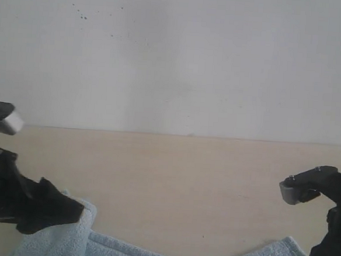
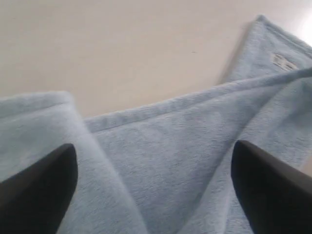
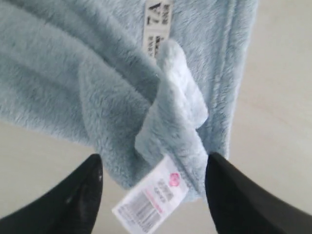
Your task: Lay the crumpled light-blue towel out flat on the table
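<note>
The light-blue towel lies along the near edge of the beige table, with only its far hem showing in the exterior view. My left gripper hangs over its left end. In the left wrist view that gripper is open, both fingers spread wide above folded towel. My right gripper is also open. A doubled-over towel corner and a white paper barcode tag lie between its fingers. A woven label sits by the hem.
A plain white wall rises behind the table. Bare tabletop stretches beyond the towel's far hem. My right arm stands at the lower right beside the towel's right end. A small white tag shows near the towel's far corner.
</note>
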### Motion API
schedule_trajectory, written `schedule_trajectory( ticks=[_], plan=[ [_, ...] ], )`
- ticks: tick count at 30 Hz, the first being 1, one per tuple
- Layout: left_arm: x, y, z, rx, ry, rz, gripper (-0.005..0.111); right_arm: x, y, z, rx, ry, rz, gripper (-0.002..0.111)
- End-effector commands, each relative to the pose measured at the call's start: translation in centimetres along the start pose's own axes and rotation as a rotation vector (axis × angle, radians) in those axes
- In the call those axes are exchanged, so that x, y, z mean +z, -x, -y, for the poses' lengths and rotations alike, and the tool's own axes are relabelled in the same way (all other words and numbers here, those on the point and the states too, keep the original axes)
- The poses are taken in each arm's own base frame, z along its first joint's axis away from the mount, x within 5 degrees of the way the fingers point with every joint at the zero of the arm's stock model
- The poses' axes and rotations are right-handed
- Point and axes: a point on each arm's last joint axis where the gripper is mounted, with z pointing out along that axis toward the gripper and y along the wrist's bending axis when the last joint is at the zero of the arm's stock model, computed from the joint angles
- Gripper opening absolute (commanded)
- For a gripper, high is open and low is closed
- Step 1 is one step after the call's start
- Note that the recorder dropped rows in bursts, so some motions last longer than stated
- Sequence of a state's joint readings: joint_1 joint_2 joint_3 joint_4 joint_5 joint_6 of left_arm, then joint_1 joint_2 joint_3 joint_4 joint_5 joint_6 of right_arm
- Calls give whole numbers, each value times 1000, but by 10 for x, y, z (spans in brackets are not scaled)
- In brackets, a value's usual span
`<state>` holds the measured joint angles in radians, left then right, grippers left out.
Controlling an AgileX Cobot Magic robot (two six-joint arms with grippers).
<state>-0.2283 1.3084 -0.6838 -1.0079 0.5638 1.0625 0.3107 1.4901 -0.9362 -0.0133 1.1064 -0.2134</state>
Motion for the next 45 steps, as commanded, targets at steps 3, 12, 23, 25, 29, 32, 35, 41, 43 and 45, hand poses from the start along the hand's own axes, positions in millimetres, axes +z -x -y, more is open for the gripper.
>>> schedule_trajectory(
  ticks=[3,12,23,25,29,32,35,41,43,45],
  plan=[
    [38,27,-3,-61,-130,-57,74,-5,7,13,143,-140,113,61],
    [61,41,-15,-97,-150,-85,74,10,37,48,235,-150,-48,61],
    [61,41,-10,-136,-205,-93,74,29,18,108,513,183,-124,61],
    [61,42,-10,-146,-204,-85,74,39,4,112,579,293,-130,61],
    [61,42,-9,-151,-208,-82,74,43,4,104,550,398,-99,59],
    [61,42,-9,-151,-208,-82,74,41,7,102,550,427,-75,23],
    [61,42,-9,-151,-208,-82,74,36,10,99,538,464,-32,0],
    [44,48,-14,19,-77,-98,51,-26,3,82,449,483,236,0],
    [41,49,-13,34,-66,-91,34,-39,4,66,423,509,279,0],
    [39,50,-13,69,-59,-88,15,-40,-2,33,303,468,233,0]
  ],
)
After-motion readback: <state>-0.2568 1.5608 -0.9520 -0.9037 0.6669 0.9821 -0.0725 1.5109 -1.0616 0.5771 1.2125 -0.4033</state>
